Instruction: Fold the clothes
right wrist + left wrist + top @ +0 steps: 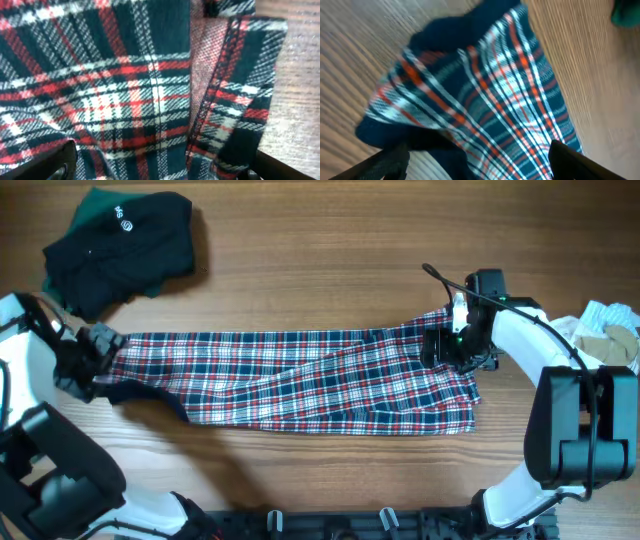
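Plaid garment (300, 375) lies in a long band across mid-table (320, 260). Left gripper (98, 348) is at its left end, right gripper (452, 348) over its right end. Both finger pairs are spread apart.

We see soft, even light falling from above on the wooden table (330, 240), with only faint shadows. The left wrist view is smeared by blur, while the right wrist view shows the plaid garment (125, 100) sharply.
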You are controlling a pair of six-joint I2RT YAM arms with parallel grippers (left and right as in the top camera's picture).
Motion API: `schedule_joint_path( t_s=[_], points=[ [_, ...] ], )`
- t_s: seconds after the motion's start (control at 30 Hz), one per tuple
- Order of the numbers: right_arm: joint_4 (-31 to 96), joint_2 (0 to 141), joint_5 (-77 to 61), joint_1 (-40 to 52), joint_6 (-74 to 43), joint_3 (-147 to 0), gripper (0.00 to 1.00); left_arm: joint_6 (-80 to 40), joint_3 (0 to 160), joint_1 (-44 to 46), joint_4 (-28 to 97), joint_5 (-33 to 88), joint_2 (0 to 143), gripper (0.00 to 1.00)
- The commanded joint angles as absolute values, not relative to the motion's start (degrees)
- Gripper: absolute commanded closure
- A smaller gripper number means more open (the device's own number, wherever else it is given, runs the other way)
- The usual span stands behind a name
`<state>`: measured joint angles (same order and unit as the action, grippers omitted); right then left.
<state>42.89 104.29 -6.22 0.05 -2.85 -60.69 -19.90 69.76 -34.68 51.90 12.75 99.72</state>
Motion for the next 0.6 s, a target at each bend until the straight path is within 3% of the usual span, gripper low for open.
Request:
schedule_joint_path(
  t_s=[0.0, 0.13, 0.57],
  points=[
    [44.5, 107.5, -8.8, 0.1, -4.5, -59.2, 0.0, -20.2, 69.3, -39.1, 51.6, 12.9, 100.2, 0.11],
    [44.1, 107.5, -8.9, 0.1, -4.5, -59.2, 0.0, -20.0, 69.3, -43.2, 52.2, 12.3, 100.2, 0.17],
    [45.7, 107.1, -9.0, 0.1, -6.2, -62.0, 0.0, -16.7, 69.2, -43.4, 49.3, 18.7, 110.3, 0.15]
  ],
)
